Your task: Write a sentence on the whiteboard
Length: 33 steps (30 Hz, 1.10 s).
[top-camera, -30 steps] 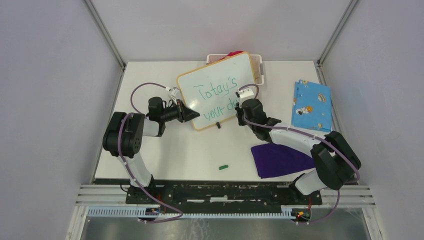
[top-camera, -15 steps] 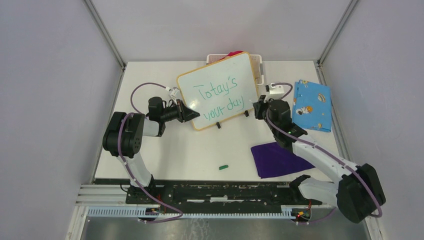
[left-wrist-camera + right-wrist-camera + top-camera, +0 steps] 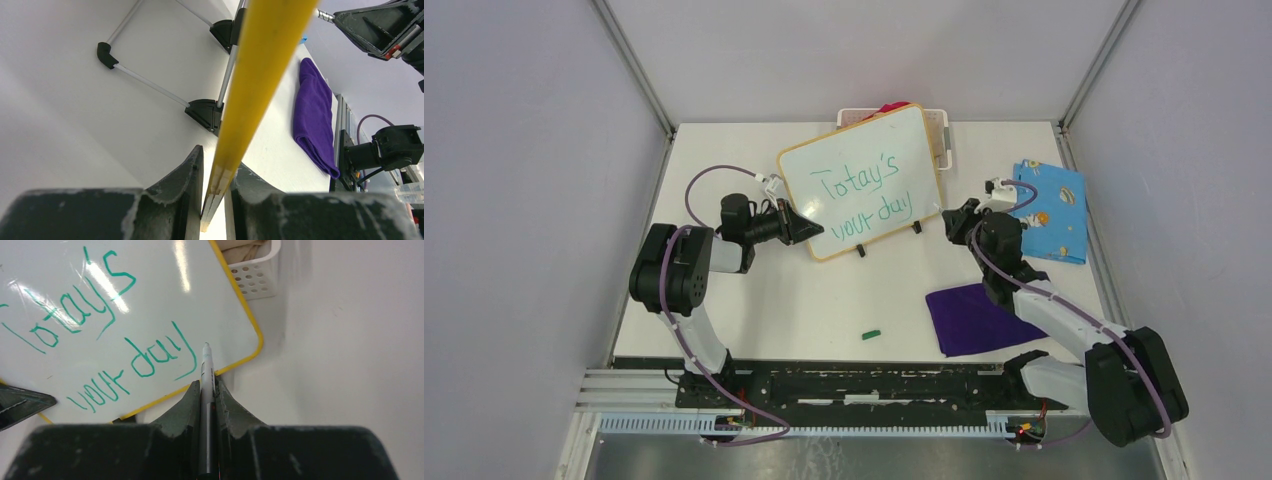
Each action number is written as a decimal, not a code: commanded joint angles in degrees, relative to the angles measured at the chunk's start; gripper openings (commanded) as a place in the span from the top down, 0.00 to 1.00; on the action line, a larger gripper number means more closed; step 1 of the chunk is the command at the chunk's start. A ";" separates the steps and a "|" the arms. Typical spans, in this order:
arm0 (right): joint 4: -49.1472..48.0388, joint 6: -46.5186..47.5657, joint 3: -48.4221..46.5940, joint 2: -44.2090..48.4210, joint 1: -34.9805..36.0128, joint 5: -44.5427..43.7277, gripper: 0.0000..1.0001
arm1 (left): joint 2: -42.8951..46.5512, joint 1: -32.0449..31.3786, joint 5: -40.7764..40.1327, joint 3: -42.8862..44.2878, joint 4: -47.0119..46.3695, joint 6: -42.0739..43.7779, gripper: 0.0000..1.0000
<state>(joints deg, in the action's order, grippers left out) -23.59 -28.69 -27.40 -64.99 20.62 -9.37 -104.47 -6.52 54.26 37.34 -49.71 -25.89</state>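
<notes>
While left claw (image 3: 811, 229) clamps whiteboard (image 3: 902, 135) edge, right claw (image 3: 207, 386) pinches marker (image 3: 205, 360); sentence (image 3: 856, 182) written.

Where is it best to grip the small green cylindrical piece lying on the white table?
Grip the small green cylindrical piece at its middle, probably from straight above, closing across its narrow width: it lies flat, elongated left to right, nothing touching it.

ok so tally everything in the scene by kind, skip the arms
cloths: 2 (purple cloth, blue patterned cloth)
whiteboard: 1
white basket: 1
marker: 1, held in the right gripper
small green piece, maybe a cap: 1
total: 6
</notes>
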 commanded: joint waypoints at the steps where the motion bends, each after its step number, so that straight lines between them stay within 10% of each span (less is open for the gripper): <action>1: -9.50 -1.10 -1.62 -1.55 0.71 3.57 1.00 | -1.18 -0.95 -3.48 0.50 5.01 4.35 0.74; 33: -3.74 0.78 -8.47 -11.50 2.02 0.98 1.00 | -1.21 -1.03 -3.42 0.82 6.03 4.62 0.74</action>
<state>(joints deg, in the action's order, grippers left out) -25.91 -28.23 -33.32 -75.75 22.50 -6.26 -104.47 -6.52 54.28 37.56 -49.30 -25.80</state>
